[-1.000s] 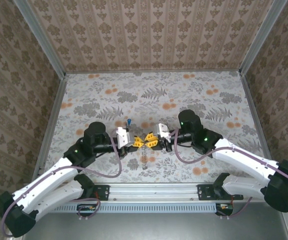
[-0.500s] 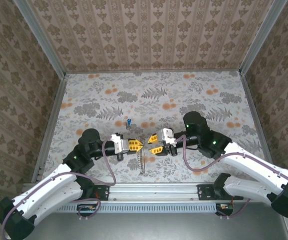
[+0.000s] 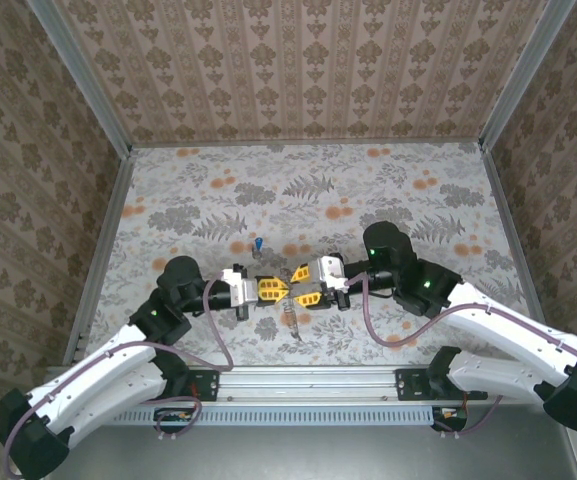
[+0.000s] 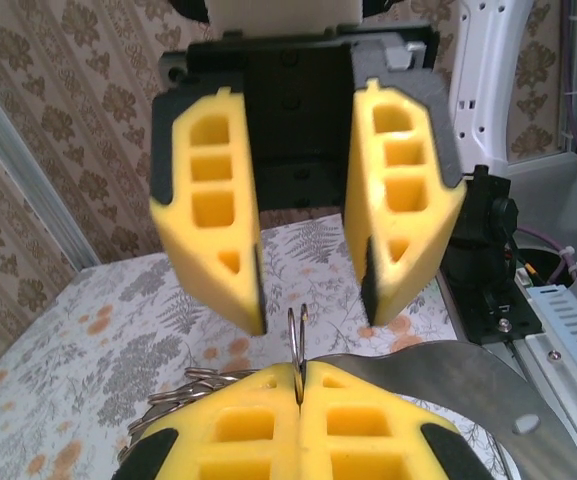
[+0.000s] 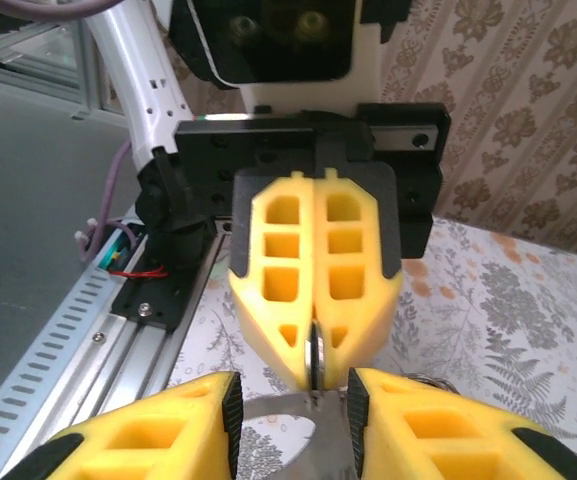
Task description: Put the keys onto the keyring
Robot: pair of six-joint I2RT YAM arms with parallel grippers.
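Pinching the keyring [image 5: 315, 353] edge-on, the left gripper [image 3: 271, 290] is clenched; the right gripper [image 3: 305, 285] gapes, apparently empty. A misaligned closing could twist the thin ring loose.

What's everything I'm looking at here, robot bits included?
Flower-printed table: one, grey and orange, beneath everything.
Small key with a bright blue head and silvery blade: one, blue and silver, lying near the table's middle.
Thin silvery wire keyring: one, silver, held above the table.
Patterned walls: three, brown, around the table.
Left gripper: one, yellow, shut on the keyring.
Right gripper: one, yellow, open, facing the left one.
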